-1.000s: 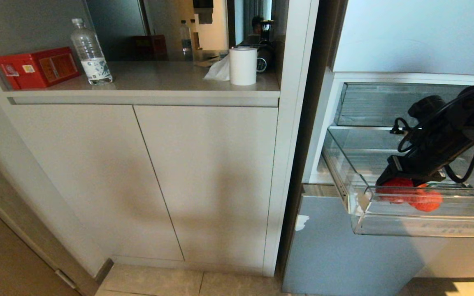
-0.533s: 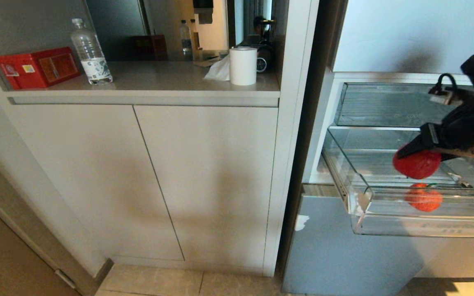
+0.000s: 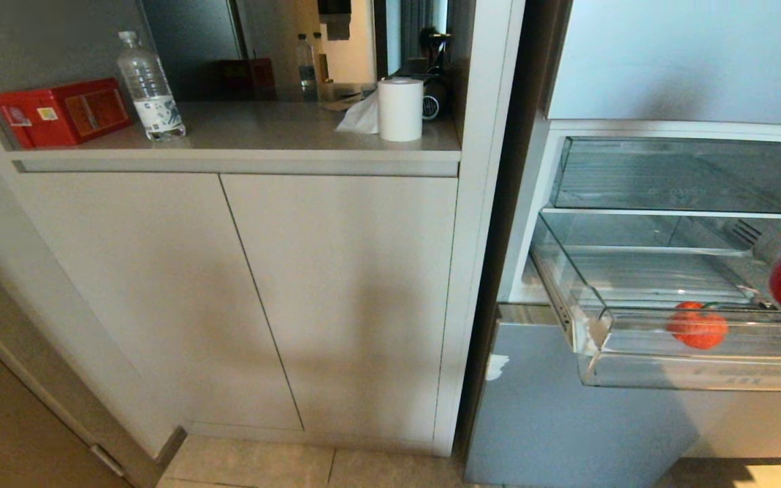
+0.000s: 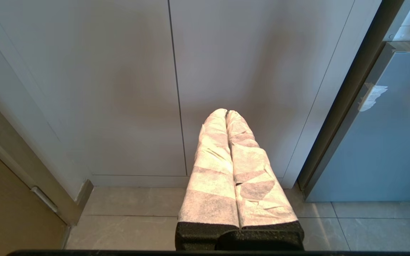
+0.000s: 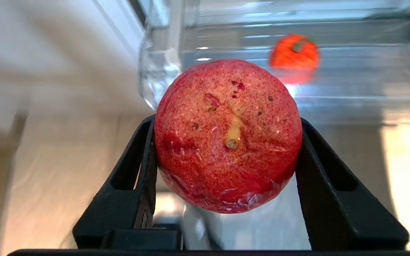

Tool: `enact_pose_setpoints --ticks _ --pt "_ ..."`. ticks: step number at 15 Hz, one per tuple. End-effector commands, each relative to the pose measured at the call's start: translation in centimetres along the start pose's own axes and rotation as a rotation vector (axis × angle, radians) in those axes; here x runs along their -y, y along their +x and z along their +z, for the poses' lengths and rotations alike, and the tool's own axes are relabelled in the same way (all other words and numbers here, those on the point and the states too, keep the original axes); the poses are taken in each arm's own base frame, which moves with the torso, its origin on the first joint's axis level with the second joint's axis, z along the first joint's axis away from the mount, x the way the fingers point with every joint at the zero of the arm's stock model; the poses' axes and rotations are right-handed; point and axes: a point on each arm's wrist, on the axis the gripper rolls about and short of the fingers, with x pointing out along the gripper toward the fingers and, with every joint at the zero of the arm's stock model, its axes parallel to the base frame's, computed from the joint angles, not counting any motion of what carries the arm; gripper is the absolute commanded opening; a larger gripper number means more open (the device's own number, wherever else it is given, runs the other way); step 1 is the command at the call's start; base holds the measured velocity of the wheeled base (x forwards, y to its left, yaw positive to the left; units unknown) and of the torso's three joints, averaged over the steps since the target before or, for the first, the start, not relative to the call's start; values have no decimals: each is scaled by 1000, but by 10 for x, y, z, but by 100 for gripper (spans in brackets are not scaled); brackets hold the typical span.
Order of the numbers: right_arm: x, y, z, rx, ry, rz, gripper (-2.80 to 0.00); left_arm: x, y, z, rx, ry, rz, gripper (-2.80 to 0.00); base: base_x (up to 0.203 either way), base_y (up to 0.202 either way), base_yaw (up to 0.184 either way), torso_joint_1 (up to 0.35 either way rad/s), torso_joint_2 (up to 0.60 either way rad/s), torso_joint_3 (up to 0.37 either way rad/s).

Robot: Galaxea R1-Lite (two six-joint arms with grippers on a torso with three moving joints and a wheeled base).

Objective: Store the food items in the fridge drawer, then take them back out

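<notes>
Red and speckled, the round fruit (image 5: 228,135) has left the drawer (image 3: 695,371), clamped between the right gripper's (image 5: 226,142) black fingers (image 5: 144,167) and lifted out past its clear, curved lip. Retrieval looks half done: the bright tomato (image 3: 697,326) lies alone on the ribbed plastic. The left gripper (image 4: 227,115), fabric-wrapped, hangs closed and empty by the cabinet.

Your right hand (image 5: 226,149) is clamped on the pinkish-red round fruit (image 5: 228,135), one black finger (image 5: 144,160) pressed against each side. Your left hand (image 4: 226,113) hangs parked low, its two wrapped fingers pressed together.
</notes>
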Motion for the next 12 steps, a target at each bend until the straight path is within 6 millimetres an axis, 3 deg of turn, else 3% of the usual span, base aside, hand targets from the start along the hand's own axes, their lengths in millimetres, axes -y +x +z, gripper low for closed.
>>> enact_pose_setpoints --ticks 1,4,6,8,10,12 --pt "1 -53 -64 297 -28 -5 -280 0 0 0 -2 0 0 -280 0 0 0 0 0 0" --pt "8 -62 -145 474 -82 -16 -280 0 0 0 -2 0 0 -280 0 0 0 0 0 0" --pt "13 -48 -191 471 -120 -35 -280 0 0 0 -3 0 1 -280 0 0 0 0 0 0" --pt "19 -22 -231 349 -141 -48 -280 0 0 0 -2 0 1 -280 0 0 0 0 0 0" --pt "22 -14 -255 265 -162 -25 -280 0 0 0 -1 0 1 -280 0 0 0 0 0 0" --pt "23 -18 -261 299 -183 1 -280 0 0 0 -1 0 1 -280 0 0 0 0 0 0"
